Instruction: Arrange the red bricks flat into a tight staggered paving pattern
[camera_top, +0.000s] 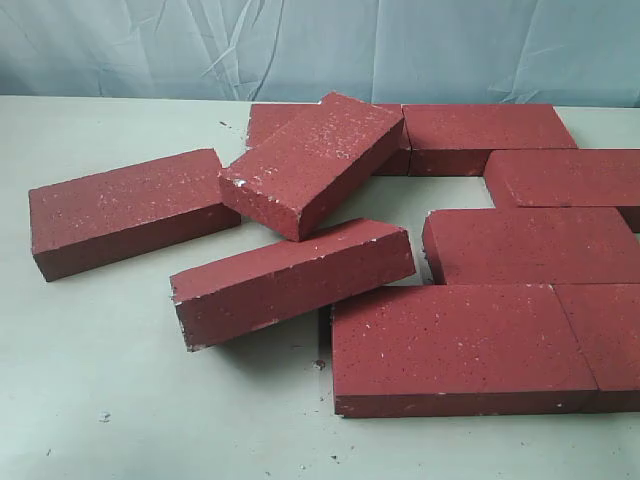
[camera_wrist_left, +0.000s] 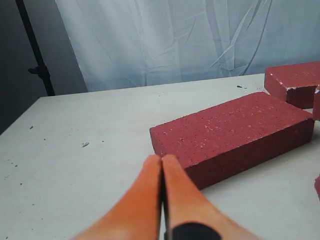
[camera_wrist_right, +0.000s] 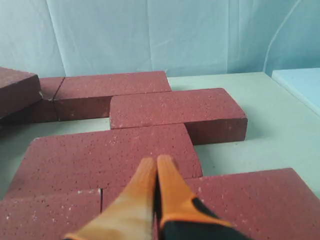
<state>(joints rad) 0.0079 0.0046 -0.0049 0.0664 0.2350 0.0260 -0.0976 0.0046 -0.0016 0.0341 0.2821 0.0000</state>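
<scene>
Several dark-red speckled bricks lie on the pale table (camera_top: 120, 380). On the right, several lie flat in rows, among them a front brick (camera_top: 455, 345) and a middle brick (camera_top: 530, 243). One brick (camera_top: 312, 160) leans tilted on the back row. Another brick (camera_top: 290, 278) rests slanted, its end on the front brick. A lone brick (camera_top: 125, 208) lies flat at the left. Neither gripper shows in the exterior view. My left gripper (camera_wrist_left: 161, 159) is shut, empty, high above the table. My right gripper (camera_wrist_right: 156, 161) is shut, empty, above the flat bricks (camera_wrist_right: 110, 152).
A pale blue cloth backdrop (camera_top: 300, 45) hangs behind the table. Small crumbs of brick (camera_top: 104, 416) dot the table near the front. A dark stand pole (camera_wrist_left: 35, 47) rises beyond the table's left edge in the left wrist view.
</scene>
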